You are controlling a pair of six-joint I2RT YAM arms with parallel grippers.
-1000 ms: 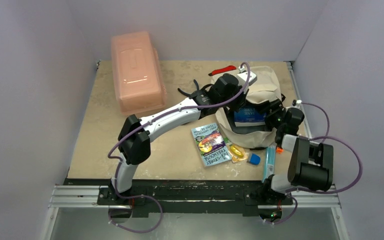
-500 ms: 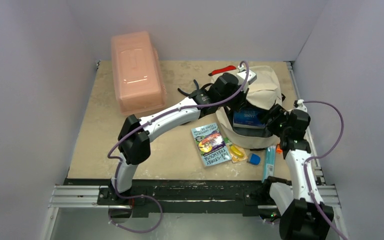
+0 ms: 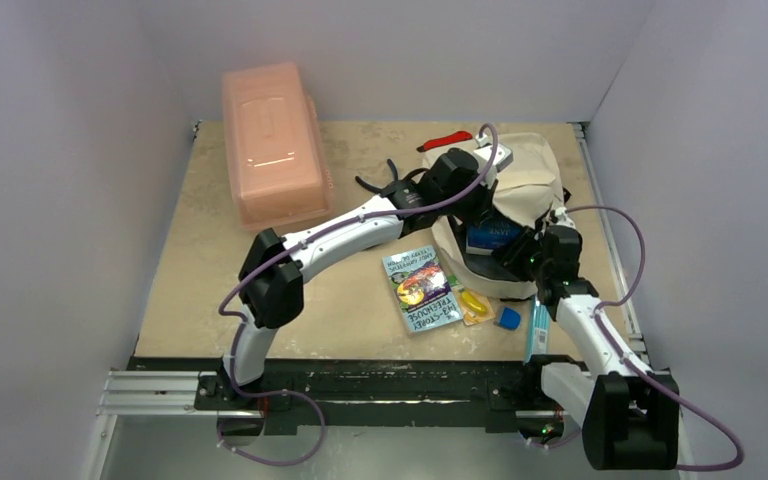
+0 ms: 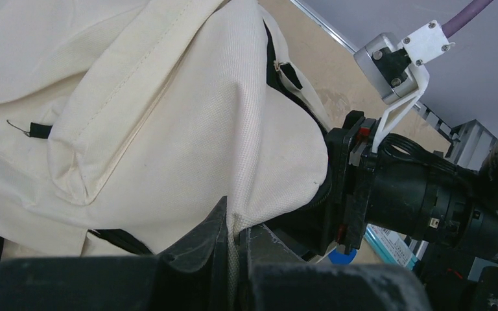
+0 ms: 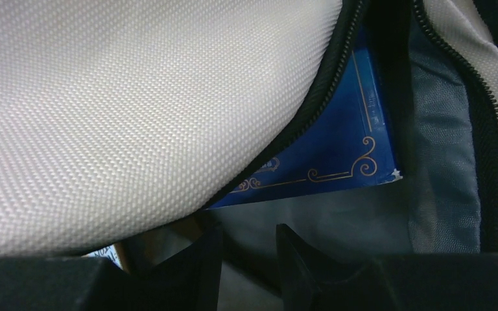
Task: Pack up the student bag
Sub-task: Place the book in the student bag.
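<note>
The cream student bag [image 3: 525, 185] lies at the back right of the table with its mouth toward me. My left gripper [image 3: 472, 200] is shut on a fold of the bag's flap and holds the flap up; the left wrist view shows the fabric pinched between the jaws [image 4: 238, 243]. A blue book [image 3: 490, 236] sits inside the bag. My right gripper [image 3: 516, 256] is at the bag's mouth. In the right wrist view it [image 5: 246, 249] is open and empty, inside the zipper line, just in front of the blue book [image 5: 337, 149].
A pink plastic box [image 3: 272, 140] stands at the back left. In front of the bag lie a paperback [image 3: 422, 290], a yellow item [image 3: 473, 302], a small blue block [image 3: 507, 318] and a teal packet [image 3: 537, 330]. A red item [image 3: 450, 139] and black straps [image 3: 385, 183] lie behind.
My right arm has swung left and lowered, bringing its gripper into the bag's mouth. The blue book still lies under the flap. My left gripper has kept its hold.
</note>
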